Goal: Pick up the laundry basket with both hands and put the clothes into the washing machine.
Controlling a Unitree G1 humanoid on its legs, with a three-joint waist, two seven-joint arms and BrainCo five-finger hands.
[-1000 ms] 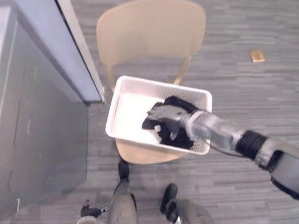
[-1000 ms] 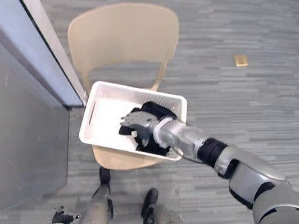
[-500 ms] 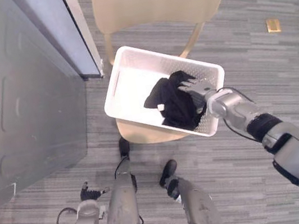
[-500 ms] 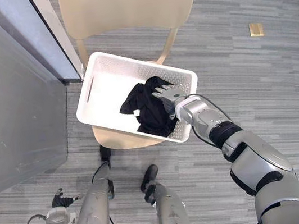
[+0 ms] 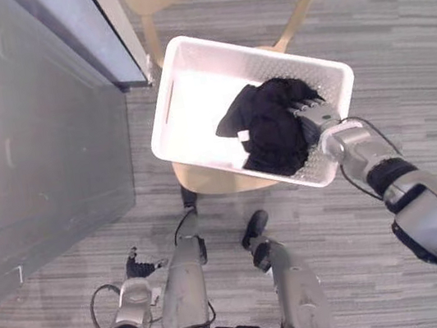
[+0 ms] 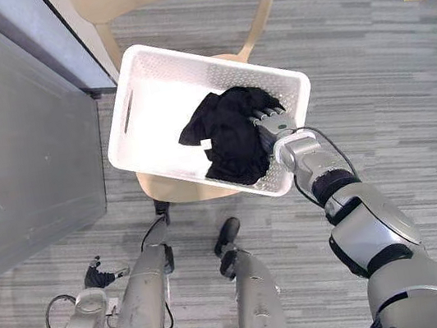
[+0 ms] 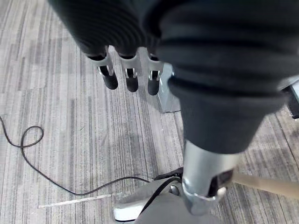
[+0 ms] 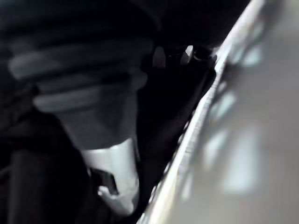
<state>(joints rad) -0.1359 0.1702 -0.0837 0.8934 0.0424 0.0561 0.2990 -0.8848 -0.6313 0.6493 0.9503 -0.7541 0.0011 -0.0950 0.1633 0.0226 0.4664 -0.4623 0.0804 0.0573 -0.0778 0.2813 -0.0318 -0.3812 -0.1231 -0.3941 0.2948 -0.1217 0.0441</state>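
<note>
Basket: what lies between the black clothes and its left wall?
Nothing: that stretch of the basket bottom is bare, as both eye views show. The clothes lie at the right end, by the right hand.

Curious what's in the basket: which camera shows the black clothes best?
Left eye view: the black clothes lie clearly in the white basket. The right eye view matches; the right wrist view gives dark cloth up close; the left wrist view faces floor.

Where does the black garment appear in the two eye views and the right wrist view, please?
Left eye view: black garment, right of centre, in the white basket's right half.
Right eye view: near centre, same basket half.
Right wrist view: dark mass along the basket's wall.
Shared landmark: the basket's white wall.
</note>
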